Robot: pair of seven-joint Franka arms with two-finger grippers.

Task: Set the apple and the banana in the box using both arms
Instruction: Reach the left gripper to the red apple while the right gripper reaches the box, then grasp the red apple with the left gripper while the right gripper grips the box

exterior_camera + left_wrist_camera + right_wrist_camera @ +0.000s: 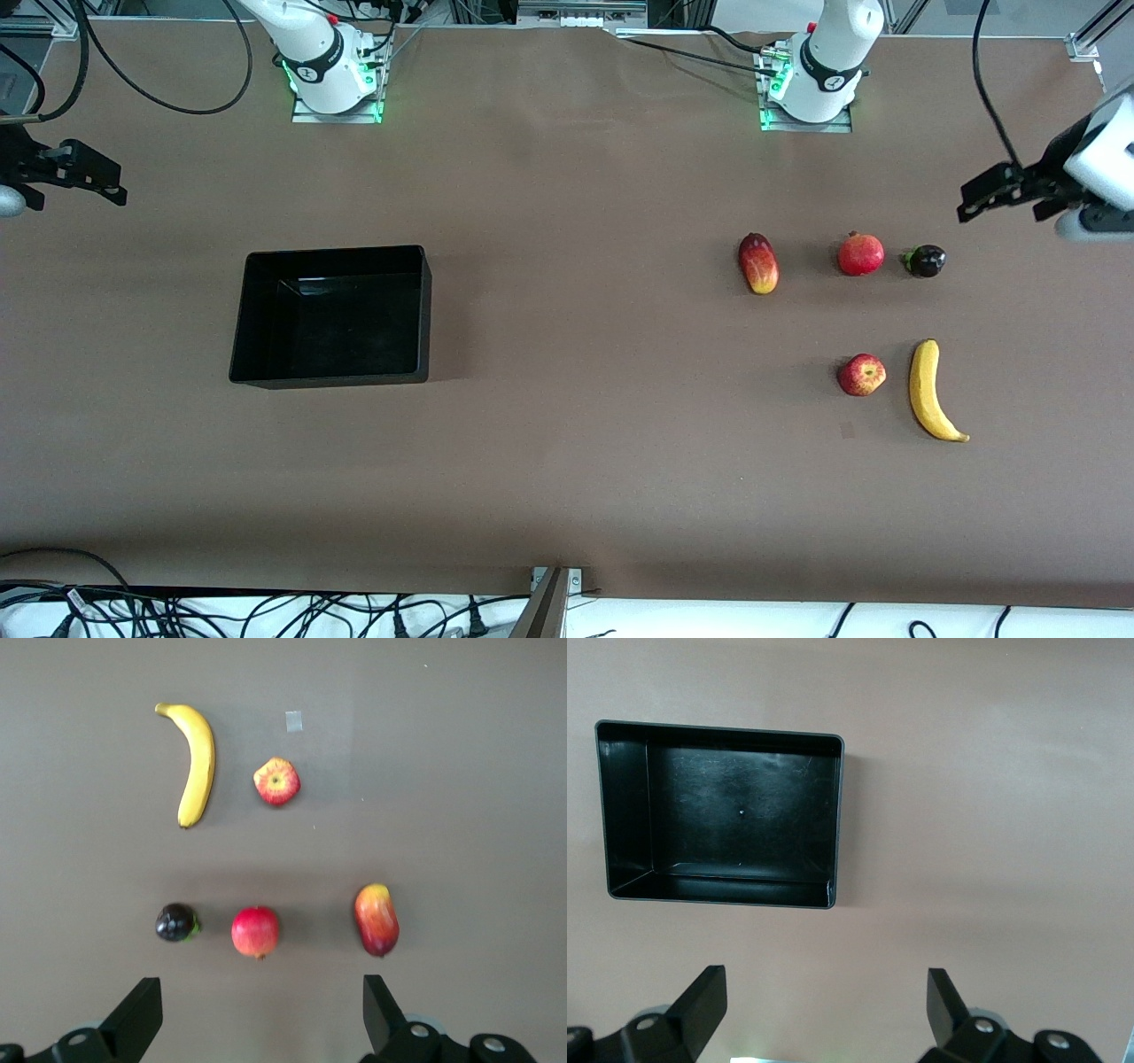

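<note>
Black box point(266, 372) w/ nothing in it; left pincer point(261, 1014) & right pincer point(824, 1010) both spread.

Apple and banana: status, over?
Both grippers, left and right, open, at table ends, left already moving, right waiting. Apple beside banana, untouched. Box empty. Nothing in the way.

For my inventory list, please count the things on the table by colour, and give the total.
Red or red-yellow fruits: 3, the apple, the round red fruit, the oval fruit
Yellow: 1, the banana
Dark purple: 1, the small dark fruit
Black: 1, the box
Total: 6
</note>
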